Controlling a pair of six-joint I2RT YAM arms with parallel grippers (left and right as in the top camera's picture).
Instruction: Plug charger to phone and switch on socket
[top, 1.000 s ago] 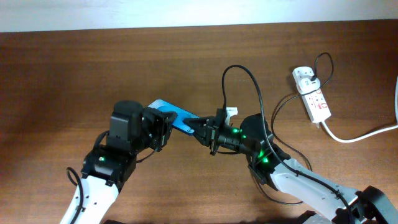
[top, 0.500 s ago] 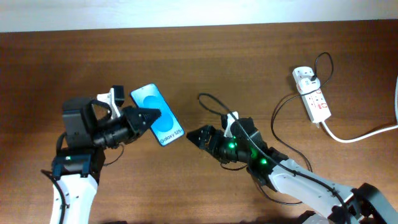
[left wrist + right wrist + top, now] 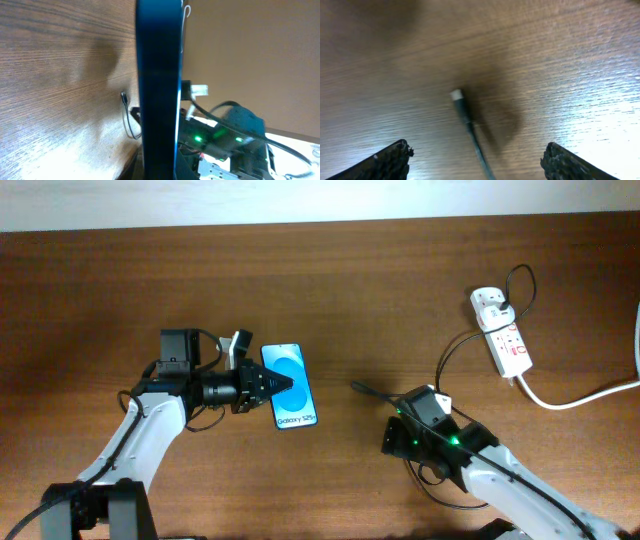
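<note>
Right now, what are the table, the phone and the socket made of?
Table: looks like wood or wood veneer; brown grain lines, slight sheen.
Phone: smooth glassy front, lit blue; dark edge could be metal or plastic.
Socket: smooth white shell, probably plastic.

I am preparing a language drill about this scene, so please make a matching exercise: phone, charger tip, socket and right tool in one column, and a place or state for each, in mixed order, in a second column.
Column one
1. phone
2. charger tip
3. socket
4. right tool

Column two
a. open, above the charger tip
b. lying loose on the table
c. held by the left tool
d. at the far right, with a white cord attached

Pairs: 1-c, 2-b, 3-d, 4-a
</note>
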